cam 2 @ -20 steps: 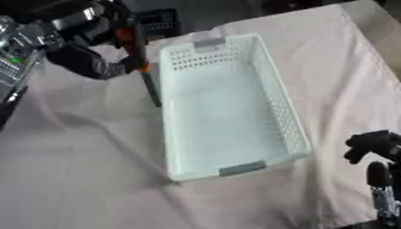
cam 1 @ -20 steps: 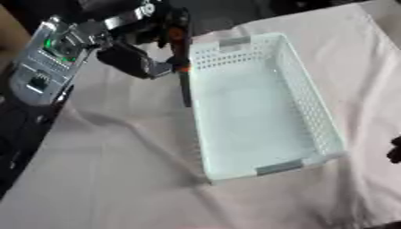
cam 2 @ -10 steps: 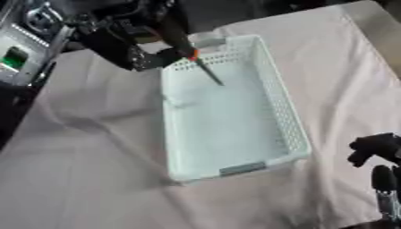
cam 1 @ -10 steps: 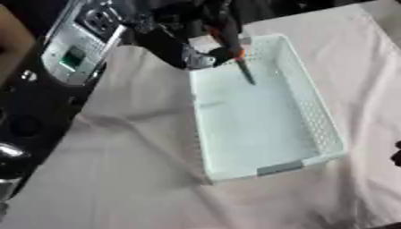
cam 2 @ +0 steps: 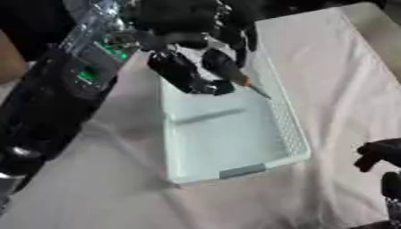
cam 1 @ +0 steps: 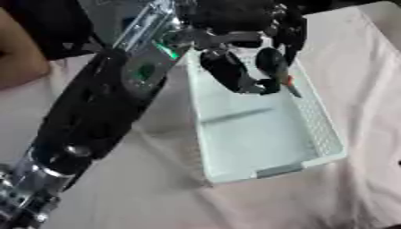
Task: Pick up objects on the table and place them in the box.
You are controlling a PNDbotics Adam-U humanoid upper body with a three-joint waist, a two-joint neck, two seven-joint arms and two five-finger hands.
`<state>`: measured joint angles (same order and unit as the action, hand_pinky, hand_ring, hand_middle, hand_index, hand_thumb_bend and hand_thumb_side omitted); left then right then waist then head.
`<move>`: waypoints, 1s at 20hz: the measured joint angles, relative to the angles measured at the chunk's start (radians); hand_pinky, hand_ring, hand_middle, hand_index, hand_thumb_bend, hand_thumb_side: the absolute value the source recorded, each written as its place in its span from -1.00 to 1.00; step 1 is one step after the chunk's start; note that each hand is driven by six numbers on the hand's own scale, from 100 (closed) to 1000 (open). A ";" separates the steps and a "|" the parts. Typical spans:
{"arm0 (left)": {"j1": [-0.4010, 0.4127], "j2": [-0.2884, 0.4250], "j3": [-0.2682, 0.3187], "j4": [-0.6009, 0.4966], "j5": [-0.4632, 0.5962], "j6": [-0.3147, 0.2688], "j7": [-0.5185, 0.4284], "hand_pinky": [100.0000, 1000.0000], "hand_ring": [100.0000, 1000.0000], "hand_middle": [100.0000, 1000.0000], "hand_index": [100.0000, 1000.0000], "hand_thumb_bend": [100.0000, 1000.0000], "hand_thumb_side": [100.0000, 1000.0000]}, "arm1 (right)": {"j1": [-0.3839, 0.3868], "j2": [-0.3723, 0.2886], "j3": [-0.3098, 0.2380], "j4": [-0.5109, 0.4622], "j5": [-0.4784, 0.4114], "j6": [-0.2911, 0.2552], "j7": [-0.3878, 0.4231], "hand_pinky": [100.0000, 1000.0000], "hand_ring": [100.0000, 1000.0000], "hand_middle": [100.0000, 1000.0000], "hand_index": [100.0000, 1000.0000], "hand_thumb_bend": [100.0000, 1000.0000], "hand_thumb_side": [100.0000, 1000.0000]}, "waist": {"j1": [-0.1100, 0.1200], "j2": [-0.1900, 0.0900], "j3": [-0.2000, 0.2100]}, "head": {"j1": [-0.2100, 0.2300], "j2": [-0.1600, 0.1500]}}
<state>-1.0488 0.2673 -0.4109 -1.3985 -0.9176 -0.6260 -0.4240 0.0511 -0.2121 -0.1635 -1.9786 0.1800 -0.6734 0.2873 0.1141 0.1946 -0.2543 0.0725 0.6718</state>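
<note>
Pale pink cloth [cam 1: 368, 80] over the whole table, wrinkled, its far edge in view. No counter here, just the table.

Sitting slantwise on it: a long white plastic box [cam 1: 262, 134], perforated side walls, inside bare from what shows.

Reaching in from the table's left edge: the big black and silver left arm [cam 1: 102, 103], green light on its casing. Left hand [cam 1: 243, 67] hanging over the far end of the box, fingers curled round a dark slim tool [cam 2: 235, 76] with an orange band near the tip. Can't tell which kind of tool. Tip angled down toward the box's right wall, not touching the floor as far as visible.

Right hand [cam 2: 380, 154] parked near the table's lower right corner, fingers open, holding nothing.

Handling guess: light, stiff, probably smooth-handled and prone to rolling. Best gripped around the thick dark barrel, not the thin tip. Not fragile, so a short drop into the box seems fine.
</note>
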 measured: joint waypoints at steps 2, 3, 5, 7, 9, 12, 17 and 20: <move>0.020 -0.038 0.000 0.084 -0.158 -0.008 0.056 0.75 0.93 0.92 0.82 -0.85 0.72 | -0.002 0.000 0.000 0.000 -0.006 -0.002 0.004 -0.39 -0.17 0.10 0.46 -1.00 0.53 | 0.000 0.006 -0.005 | 0.008 -0.007; 0.029 -0.052 0.001 0.127 -0.229 -0.008 0.087 0.75 0.94 0.93 0.82 -0.86 0.74 | -0.004 0.000 0.000 0.000 -0.009 -0.002 0.006 -0.39 -0.17 0.10 0.46 -1.00 0.53 | 0.000 0.007 -0.006 | 0.008 -0.011; 0.041 -0.072 0.004 0.202 -0.352 -0.005 0.157 0.76 0.94 0.93 0.82 -0.84 0.73 | -0.008 0.000 0.000 0.000 -0.012 -0.001 0.009 -0.39 -0.17 0.09 0.46 -1.00 0.53 | 0.001 0.007 -0.007 | 0.009 -0.014; 0.045 -0.080 0.009 0.255 -0.444 -0.004 0.221 0.76 0.94 0.92 0.81 -0.84 0.72 | -0.009 0.000 0.000 0.000 -0.013 -0.002 0.011 -0.39 -0.17 0.09 0.46 -1.00 0.53 | 0.001 0.009 -0.006 | 0.009 -0.014; 0.048 -0.081 0.014 0.291 -0.505 -0.004 0.273 0.76 0.93 0.92 0.81 -0.86 0.71 | -0.009 0.000 0.000 0.000 -0.014 -0.003 0.012 -0.39 -0.17 0.09 0.46 -1.00 0.53 | 0.001 0.009 -0.004 | 0.009 -0.014; 0.050 -0.082 0.021 0.329 -0.568 -0.008 0.332 0.75 0.92 0.91 0.80 -0.88 0.68 | -0.009 0.000 0.000 0.000 -0.016 -0.003 0.012 -0.39 -0.17 0.09 0.46 -1.00 0.53 | 0.001 0.009 -0.002 | 0.009 -0.014; 0.051 -0.089 0.025 0.359 -0.613 -0.012 0.376 0.75 0.92 0.90 0.80 -0.89 0.67 | -0.009 0.000 0.000 0.000 -0.016 -0.003 0.012 -0.39 -0.17 0.09 0.46 -1.00 0.53 | 0.000 0.009 -0.001 | 0.009 -0.014; 0.053 -0.088 0.027 0.364 -0.624 -0.015 0.389 0.74 0.91 0.89 0.79 -0.92 0.63 | -0.009 0.000 0.000 0.000 -0.016 -0.003 0.012 -0.39 -0.17 0.09 0.46 -1.00 0.53 | 0.000 0.009 -0.001 | 0.009 -0.014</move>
<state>-0.9960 0.1789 -0.3843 -1.0345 -1.5413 -0.6411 -0.0351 0.0423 -0.2123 -0.1636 -1.9786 0.1638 -0.6769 0.2998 0.1143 0.2038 -0.2548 0.0811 0.6579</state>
